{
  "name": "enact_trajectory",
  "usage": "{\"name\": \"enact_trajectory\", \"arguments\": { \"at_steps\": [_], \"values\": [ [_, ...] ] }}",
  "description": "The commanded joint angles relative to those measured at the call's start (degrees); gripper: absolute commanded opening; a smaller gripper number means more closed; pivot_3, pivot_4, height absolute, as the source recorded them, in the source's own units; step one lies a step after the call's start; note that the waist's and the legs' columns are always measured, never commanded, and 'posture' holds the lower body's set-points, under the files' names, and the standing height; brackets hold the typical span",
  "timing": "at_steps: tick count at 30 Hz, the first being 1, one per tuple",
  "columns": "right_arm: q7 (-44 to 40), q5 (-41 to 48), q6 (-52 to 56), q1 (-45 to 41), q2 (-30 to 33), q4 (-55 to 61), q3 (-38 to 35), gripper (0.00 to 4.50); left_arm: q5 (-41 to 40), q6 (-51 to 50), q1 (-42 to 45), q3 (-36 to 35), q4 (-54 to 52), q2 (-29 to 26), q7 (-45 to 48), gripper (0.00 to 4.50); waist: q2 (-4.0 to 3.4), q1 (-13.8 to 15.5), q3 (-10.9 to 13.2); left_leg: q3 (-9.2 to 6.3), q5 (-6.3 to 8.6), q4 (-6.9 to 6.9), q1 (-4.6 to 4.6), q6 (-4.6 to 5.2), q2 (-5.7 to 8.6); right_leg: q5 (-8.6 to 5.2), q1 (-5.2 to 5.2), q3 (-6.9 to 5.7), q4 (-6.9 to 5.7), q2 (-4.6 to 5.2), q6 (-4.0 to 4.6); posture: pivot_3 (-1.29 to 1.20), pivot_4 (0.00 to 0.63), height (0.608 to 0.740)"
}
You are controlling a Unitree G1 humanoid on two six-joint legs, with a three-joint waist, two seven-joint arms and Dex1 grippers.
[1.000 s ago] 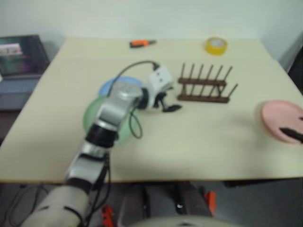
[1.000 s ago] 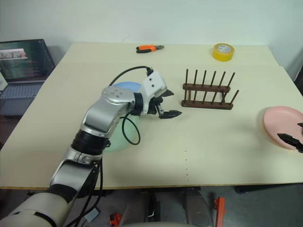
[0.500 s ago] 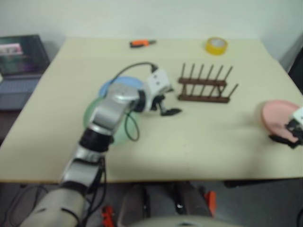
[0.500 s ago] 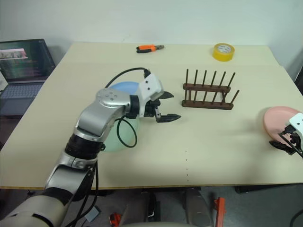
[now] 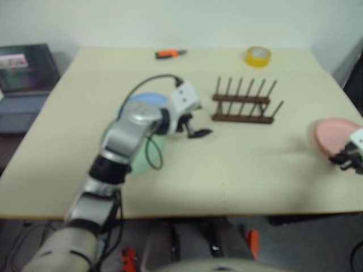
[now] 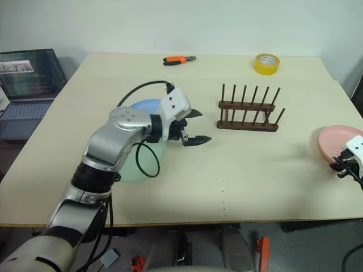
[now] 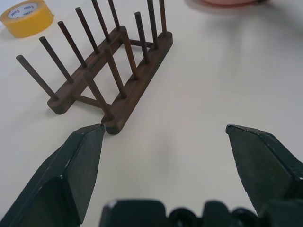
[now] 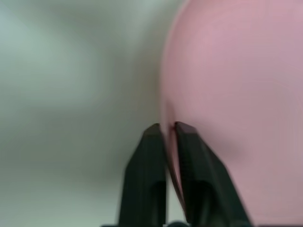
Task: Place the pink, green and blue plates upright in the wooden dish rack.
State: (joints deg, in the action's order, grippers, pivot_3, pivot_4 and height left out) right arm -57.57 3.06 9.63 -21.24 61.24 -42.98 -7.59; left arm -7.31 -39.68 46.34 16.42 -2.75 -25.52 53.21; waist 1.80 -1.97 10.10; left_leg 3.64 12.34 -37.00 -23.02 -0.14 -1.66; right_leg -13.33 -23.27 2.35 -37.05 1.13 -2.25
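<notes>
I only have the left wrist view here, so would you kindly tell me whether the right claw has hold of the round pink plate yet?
Observer: Yes, the right claw is shut on the rim of the round pink plate, which lies near the right edge of the pale wooden table.
Operator: Thank you. Where are the other two plates?
Observer: The round blue plate overlaps the round green plate; both lie flat under the left arm.
Operator: Is anything in the dark brown wooden dish rack?
Observer: No, the dark brown wooden dish rack holds no plate, and the open left claw hovers beside it.
</notes>
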Motion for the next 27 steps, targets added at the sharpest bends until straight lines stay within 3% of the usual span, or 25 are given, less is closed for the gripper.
{"name": "enact_trajectory", "arguments": {
  "at_steps": [1,7,12,19,27],
  "values": [
    [-1.55,4.13,2.57,2.02,2.01,5.23,-5.0,0.05,-1.77,2.54,0.82,-3.06,-1.18,-0.84,0.37,4.5,0.01,0.12,0.0,-0.01,0.0,0.0,0.0,0.0,0.0,0.0,0.0,-0.01,0.0,0.0,0.0,0.0,0.15,0.74],
    [-2.93,13.5,10.26,3.82,3.32,17.78,-16.4,0.05,-3.08,4.75,0.58,-3.62,-0.55,-0.91,0.82,4.5,0.0,0.01,0.0,0.01,0.0,0.02,0.0,0.0,-0.02,0.0,0.0,0.02,-0.01,0.0,0.0,0.0,0.15,0.74],
    [-2.51,19.22,14.88,-0.01,3.68,24.02,-20.8,0.05,-3.07,5.85,0.56,-2.85,0.19,0.3,0.9,4.5,-0.01,0.05,0.0,0.0,0.0,0.02,0.0,0.0,-0.01,0.0,0.0,0.0,0.0,0.0,0.0,0.0,0.15,0.74],
    [-2.92,30.2,21.63,-9.79,0.81,28.83,-22.9,0.05,-2.93,6.85,0.96,-2.67,1.35,1.48,0.61,4.5,-0.01,0.07,0.01,-0.01,0.01,0.07,-0.02,0.0,-0.03,-0.02,-0.02,-0.02,0.03,0.0,0.03,0.0,0.15,0.74],
    [0.66,38.99,27.68,-25.01,-9.9,22.46,-21.25,0.05,-3.01,6.68,0.63,-2.65,0.7,2.32,-0.28,4.5,0.02,0.05,0.02,-0.01,0.01,0.06,-0.04,0.01,-0.09,-0.01,-0.03,0.0,0.03,0.02,0.03,0.0,0.15,0.74]
  ]
}}
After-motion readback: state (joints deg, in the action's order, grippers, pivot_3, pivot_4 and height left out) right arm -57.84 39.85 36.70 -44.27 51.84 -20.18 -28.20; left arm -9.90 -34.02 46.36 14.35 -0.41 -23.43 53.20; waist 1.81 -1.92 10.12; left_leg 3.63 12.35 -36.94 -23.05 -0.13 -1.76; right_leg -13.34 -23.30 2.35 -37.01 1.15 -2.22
